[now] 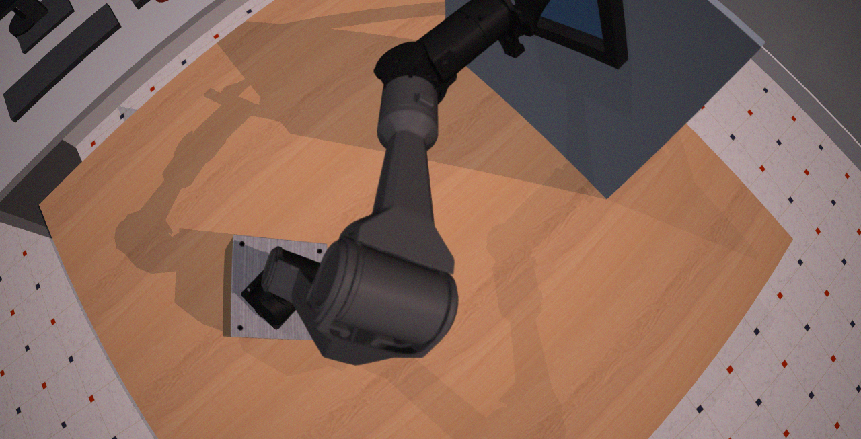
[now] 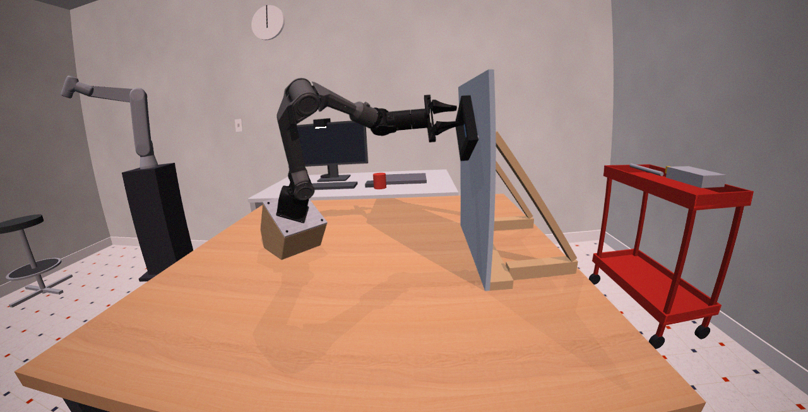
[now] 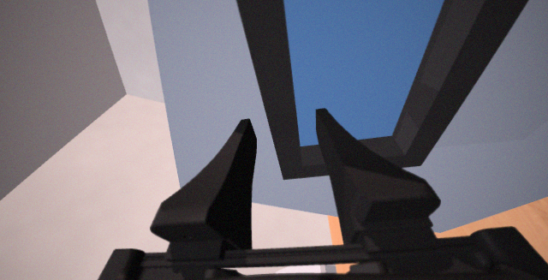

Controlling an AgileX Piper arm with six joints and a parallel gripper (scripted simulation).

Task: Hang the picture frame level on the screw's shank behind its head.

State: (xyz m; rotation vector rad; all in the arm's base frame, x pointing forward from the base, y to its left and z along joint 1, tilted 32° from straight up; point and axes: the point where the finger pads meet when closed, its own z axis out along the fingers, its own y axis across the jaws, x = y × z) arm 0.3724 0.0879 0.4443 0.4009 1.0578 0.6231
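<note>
The picture frame [image 1: 578, 12] is black with a blue picture and hangs high on the upright blue-grey panel [image 2: 479, 178]. In the exterior view the frame [image 2: 468, 127] looks tilted on the panel. The screw is hidden behind the frame. My gripper [image 2: 456, 115] is open and reaches out level to the frame. In the wrist view the fingers straddle one side bar of the frame [image 3: 360, 57] near a corner, one finger outside the bar and one over the blue picture. I cannot tell if the fingertips touch the frame.
The panel stands on the wooden table, propped by wooden braces [image 2: 536, 228] behind it. The arm's base sits on a block [image 2: 293, 228]. A red cart [image 2: 666, 240] stands to the right of the table, and a desk with a monitor [image 2: 333, 147] stands behind.
</note>
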